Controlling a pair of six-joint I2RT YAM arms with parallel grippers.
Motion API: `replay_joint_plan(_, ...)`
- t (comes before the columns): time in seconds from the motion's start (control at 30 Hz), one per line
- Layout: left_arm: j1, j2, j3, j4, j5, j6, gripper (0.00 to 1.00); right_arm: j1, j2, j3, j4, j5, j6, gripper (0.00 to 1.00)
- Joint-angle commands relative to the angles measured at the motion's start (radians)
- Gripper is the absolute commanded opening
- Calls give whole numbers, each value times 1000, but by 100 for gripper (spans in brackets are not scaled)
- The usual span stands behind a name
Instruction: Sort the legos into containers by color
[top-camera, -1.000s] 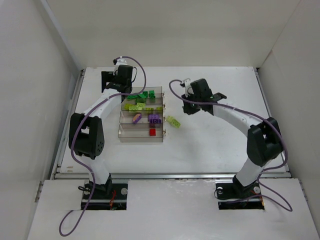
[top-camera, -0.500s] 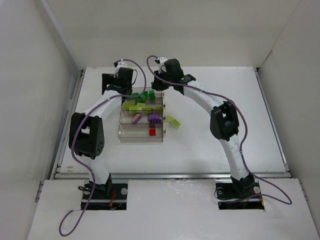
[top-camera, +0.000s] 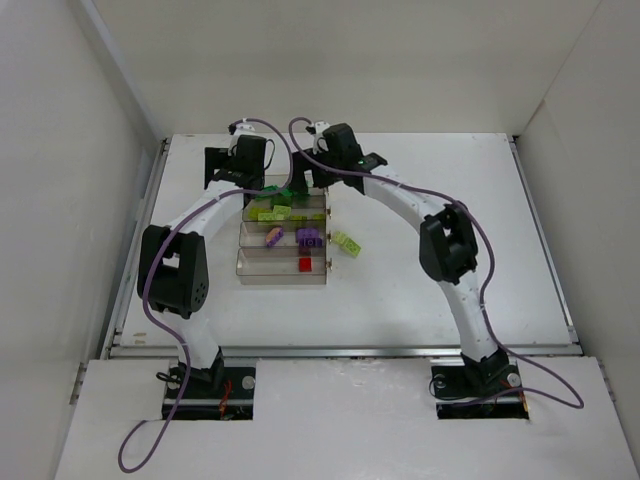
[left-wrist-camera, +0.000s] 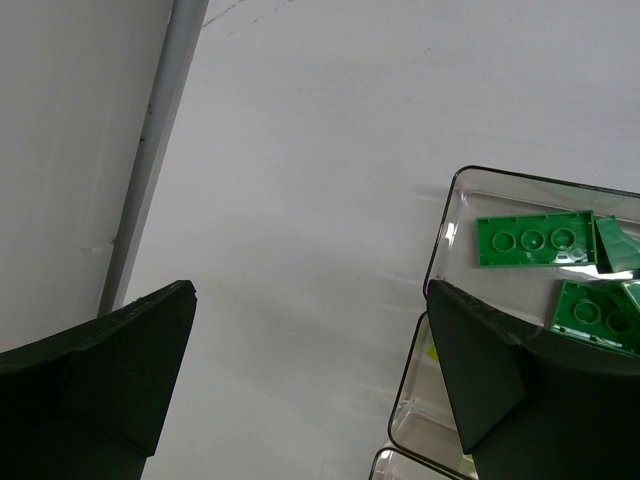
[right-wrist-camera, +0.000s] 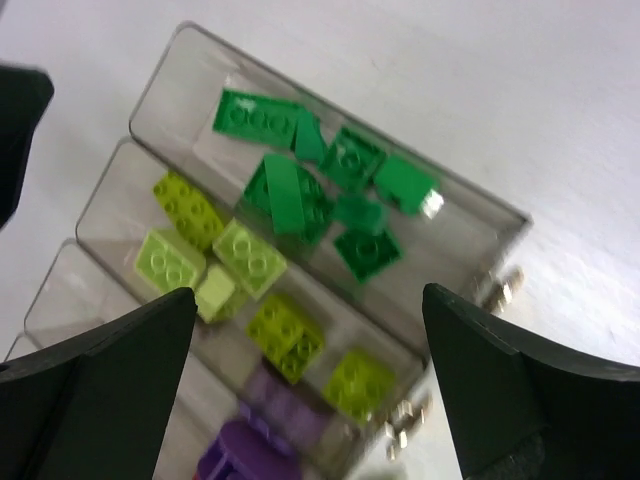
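Note:
The containers are four clear bins joined as one tray. The far bin holds dark green legos, the one beside it yellow-green legos, then purple legos and a red lego. Two yellow-green legos lie on the table right of the tray. My right gripper hangs open over the green and yellow-green bins, holding nothing. At the tray's far left corner my left gripper stands open over bare table, with the green bin's rim by its right finger.
White walls enclose the table on the left, back and right. A metal rail runs along the table's left edge, close to the left gripper. Both wrists crowd the tray's far end, a few centimetres apart.
My right arm swung left from beside the tray to above its far bins, and its jaws went from shut to open. The left arm has not moved.

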Motion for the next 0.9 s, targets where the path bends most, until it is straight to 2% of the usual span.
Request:
replay_joint_plan(0.0,-5,-37,-4,26,-4,7,100,-2,-220,-91,22,48,-18,100)
replay_joint_plan(0.07,-5,-37,-4,26,-4,7,100,-16,-298,-192,22,39,-64,100)
replay_joint_plan(0.1,-5,-37,-4,26,-13,7,100,-16,-340,-314,31,22,-87,100)
replay_joint_plan(0.2,-5,-37,-4,26,-13,7,100,-43,-463,-525,14,-33,-218,100)
replay_joint_plan(0.3,-5,-28,5,17,-2,7,100,-24,-504,-641,-72,37,-343,100)
replay_joint_plan(0.37,-5,-28,5,17,-2,7,100,-4,-535,-742,-99,57,-383,100)
replay_joint_plan(0.47,-5,-28,5,17,-2,7,100,6,-601,-878,-11,71,-362,100)
replay_joint_plan(0.63,-5,-28,5,17,-2,7,100,6,-572,-915,32,116,-314,100)
replay_joint_plan(0.8,-5,-37,5,17,7,7,100,6,-491,-863,51,137,-305,100)
replay_joint_plan(0.87,-5,-37,5,17,7,7,100,6,-466,-837,34,149,-305,94)
